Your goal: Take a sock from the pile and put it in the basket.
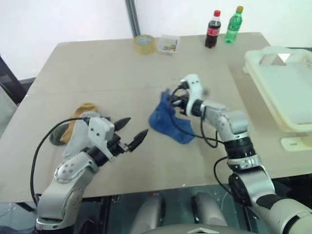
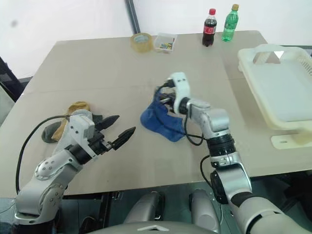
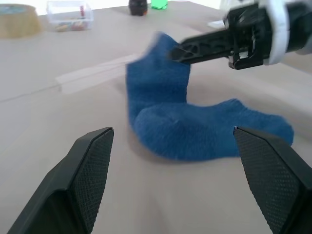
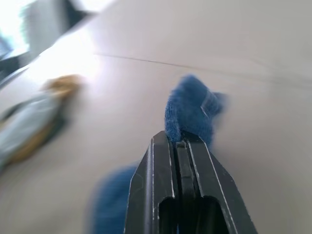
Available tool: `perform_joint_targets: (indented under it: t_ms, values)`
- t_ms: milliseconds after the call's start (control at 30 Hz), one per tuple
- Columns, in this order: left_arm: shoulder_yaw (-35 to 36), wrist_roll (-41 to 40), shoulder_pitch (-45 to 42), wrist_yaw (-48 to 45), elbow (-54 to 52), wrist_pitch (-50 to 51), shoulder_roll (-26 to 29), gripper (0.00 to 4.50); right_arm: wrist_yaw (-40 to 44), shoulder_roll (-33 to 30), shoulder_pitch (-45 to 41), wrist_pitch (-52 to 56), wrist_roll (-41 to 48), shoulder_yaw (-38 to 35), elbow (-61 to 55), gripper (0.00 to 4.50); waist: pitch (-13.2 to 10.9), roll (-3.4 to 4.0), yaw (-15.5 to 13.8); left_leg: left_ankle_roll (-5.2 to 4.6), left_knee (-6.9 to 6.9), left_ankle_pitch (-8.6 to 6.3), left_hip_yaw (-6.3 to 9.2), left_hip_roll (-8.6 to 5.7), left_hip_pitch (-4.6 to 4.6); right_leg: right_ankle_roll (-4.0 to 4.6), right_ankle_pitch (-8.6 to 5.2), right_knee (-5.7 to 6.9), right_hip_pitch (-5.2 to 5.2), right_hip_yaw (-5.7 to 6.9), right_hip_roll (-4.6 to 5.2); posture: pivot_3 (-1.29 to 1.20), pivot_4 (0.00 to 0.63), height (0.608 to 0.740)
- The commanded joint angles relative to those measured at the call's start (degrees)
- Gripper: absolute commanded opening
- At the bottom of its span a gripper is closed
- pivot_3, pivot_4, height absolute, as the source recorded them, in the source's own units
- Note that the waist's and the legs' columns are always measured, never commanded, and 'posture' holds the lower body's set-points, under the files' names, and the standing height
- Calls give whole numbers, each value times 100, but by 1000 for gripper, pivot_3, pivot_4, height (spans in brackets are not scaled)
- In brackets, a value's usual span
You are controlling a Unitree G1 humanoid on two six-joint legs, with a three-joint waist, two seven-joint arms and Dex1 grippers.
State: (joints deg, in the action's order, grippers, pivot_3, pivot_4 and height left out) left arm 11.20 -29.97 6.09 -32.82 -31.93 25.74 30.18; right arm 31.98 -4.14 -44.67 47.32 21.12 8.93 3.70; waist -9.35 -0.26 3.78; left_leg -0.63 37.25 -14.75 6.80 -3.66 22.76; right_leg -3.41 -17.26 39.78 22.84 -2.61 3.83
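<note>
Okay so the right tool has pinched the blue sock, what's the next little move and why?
Probably lay the held blue end down on the table and let go. It is shut on one end of the blue sock, but the rest of the sock lies on the table, so the held end can go down beside it.

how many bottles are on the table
2, both at the far edge of the table: a dark cola bottle with a red cap, and a green bottle with a yellow cap just right of it.
</note>
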Motion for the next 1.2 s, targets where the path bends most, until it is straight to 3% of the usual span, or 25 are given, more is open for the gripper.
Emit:
perform_joint_targets:
  t_ms: [33, 167, 333, 600, 867, 1000, 1133, 1200]
  values:
    - [91, 0, -9, -63, -22, -39, 108, 4214, 364, -126, -4, -100, 144, 89, -344, 40, 1, -1, -17, 0, 1, 0, 1, 0, 0, 0, 0, 0, 0, 1, 1, 0, 150, 740]
    - [103, 1, 27, -82, -6, -51, 143, 4214, 123, -86, -160, -909, -253, 37, 55, 40, 0, -1, -56, 5, 2, 3, 1, -3, 0, 0, 0, -1, 0, 1, 4, 0, 150, 740]
    - [108, -3, 58, -71, -6, -58, 146, 4214, -28, 469, -448, -1564, 157, -543, -43, 40, -1, -1, -27, 20, -4, 11, -2, -1, 2, 0, 0, -1, 6, -4, 4, 0, 150, 740]
    - [108, 6, 95, -66, 4, -74, 134, 4214, -135, 795, -538, -2152, 231, -814, 247, 40, 0, -2, -55, 20, -5, 11, 0, -2, 2, 0, 0, -2, 5, -1, 7, 0, 150, 740]
    - [57, 68, 77, -90, 56, -102, 143, 4214, -2204, 393, -408, -826, -386, -1505, 2322, 40, 1, -3, -124, 23, -4, 13, -1, -4, -1, 1, 0, -1, 3, 0, 6, 0, 150, 740]
    - [89, 65, 97, -108, 48, -97, 146, 4214, -2379, 225, -76, -267, -380, -1529, 1912, 40, 4, -3, -123, 23, -5, 13, -12, -5, 7, 1, 0, -2, 11, -8, 8, 0, 150, 740]
    - [114, 61, 64, -145, 106, -100, 179, 4214, -1832, -157, 574, 624, -234, -891, 498, 1291, 4, -3, -135, 21, -5, 12, -8, -3, 4, 1, 0, -1, 7, -5, 7, 0, 150, 740]
    - [109, 64, 9, -166, 159, -95, 198, 4214, -1676, -415, 833, 683, -322, -557, -142, 1693, 4, -4, -153, 3, -3, 2, -1, -4, 2, 1, -1, -6, -2, 2, 9, 0, 150, 740]
